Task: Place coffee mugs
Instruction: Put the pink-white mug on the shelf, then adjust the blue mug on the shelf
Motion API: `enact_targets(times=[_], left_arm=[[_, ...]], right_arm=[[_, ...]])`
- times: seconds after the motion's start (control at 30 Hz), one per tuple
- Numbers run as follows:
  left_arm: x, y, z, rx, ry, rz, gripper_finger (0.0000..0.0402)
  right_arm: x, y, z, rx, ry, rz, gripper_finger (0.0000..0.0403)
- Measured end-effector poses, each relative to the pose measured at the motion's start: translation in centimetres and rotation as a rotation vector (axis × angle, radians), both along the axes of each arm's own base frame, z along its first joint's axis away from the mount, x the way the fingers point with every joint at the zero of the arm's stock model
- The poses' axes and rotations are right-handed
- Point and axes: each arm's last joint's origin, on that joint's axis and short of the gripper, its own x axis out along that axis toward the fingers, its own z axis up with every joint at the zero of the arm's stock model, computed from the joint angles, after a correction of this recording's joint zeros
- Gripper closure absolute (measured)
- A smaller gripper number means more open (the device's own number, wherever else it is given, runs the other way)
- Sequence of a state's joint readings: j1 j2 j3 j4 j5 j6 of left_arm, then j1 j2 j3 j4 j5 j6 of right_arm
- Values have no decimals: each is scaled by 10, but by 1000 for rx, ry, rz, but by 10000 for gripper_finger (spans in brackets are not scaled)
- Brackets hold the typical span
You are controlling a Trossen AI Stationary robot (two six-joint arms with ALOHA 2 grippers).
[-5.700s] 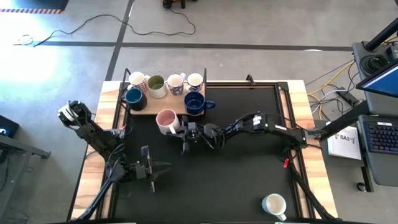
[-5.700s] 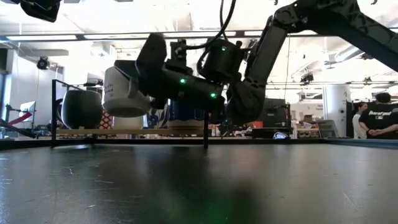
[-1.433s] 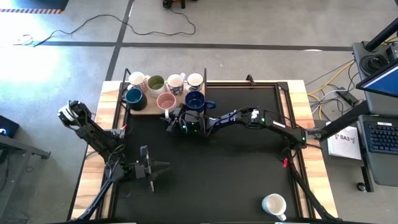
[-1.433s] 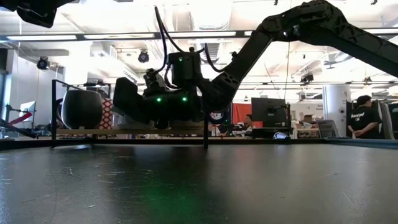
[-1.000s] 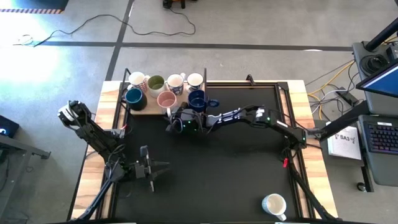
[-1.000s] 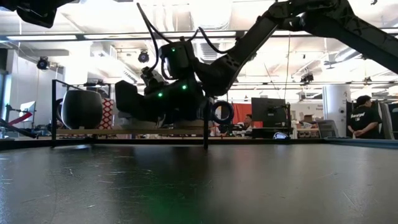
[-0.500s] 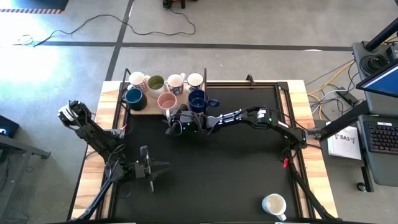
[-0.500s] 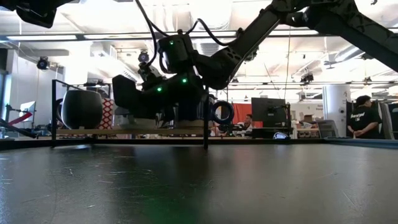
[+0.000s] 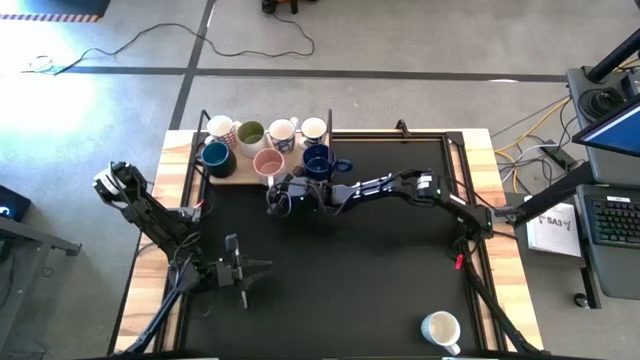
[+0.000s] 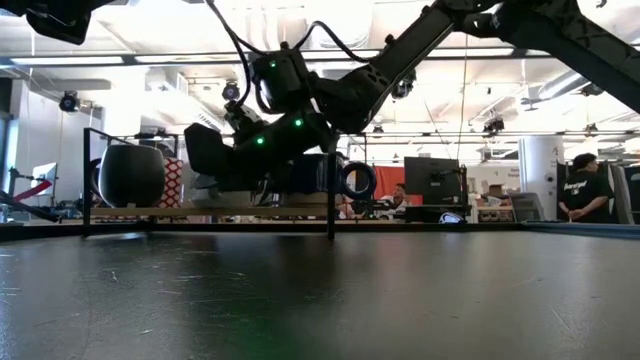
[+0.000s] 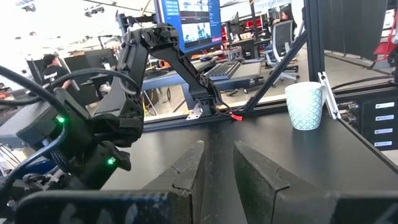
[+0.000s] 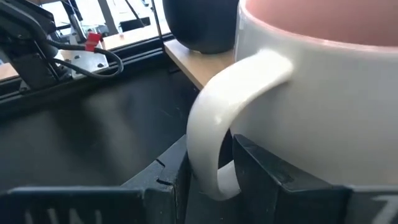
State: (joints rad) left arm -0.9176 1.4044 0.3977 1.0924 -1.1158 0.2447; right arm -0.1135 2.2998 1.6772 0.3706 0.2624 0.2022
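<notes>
Several coffee mugs stand on a wooden board at the table's far left. Among them are a white mug with a pink inside and a dark blue one in the near row. My right gripper reaches to the pink mug from its near right side and is shut on the mug's handle. The gripper body hides that mug in the low view. My left gripper waits near the table's left edge, open, with nothing between its fingers. A white patterned mug stands alone at the near right corner. My right gripper has the pink mug's handle between its two fingers, at the lower part of the loop. One finger lies against each side face. The fingers come nearly level, slanting a little down, from the table's near right. The mug stands upright on the board's near edge.
The board is crowded. A dark mug stands just beyond the pink one, and the dark blue mug is right beside my right gripper. A black frame rail runs around the board. The black mat lies between the arms.
My right gripper has tipped a little, its wrist end rising so that the fingers point slightly further down. It stays at the pink mug's handle. The mug has kept its place on the board.
</notes>
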Motion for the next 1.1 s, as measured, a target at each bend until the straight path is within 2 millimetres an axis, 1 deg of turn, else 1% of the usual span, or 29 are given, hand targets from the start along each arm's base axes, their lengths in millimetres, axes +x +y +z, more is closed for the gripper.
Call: enact_targets(times=[0.17, 0.37, 0.63, 0.73, 0.93, 1.1], left_arm=[[0, 0, 0, 0, 0, 0, 335], [0, 0, 0, 0, 0, -1, 335], [0, 0, 0, 0, 0, -2, 335], [0, 0, 0, -1, -1, -1, 335], [0, 0, 0, -1, -1, -1, 335], [0, 0, 0, -1, -1, -2, 335]], right_arm=[[-2, 1, 13, 7, 2, 6, 296], [-5, 1, 20, 11, 30, 30, 294], [-8, 2, 16, 23, 91, 32, 259], [-11, 2, 16, 40, 135, 28, 252], [-16, 4, 27, 48, 174, 28, 254], [-16, 8, 35, 61, 154, 62, 259]])
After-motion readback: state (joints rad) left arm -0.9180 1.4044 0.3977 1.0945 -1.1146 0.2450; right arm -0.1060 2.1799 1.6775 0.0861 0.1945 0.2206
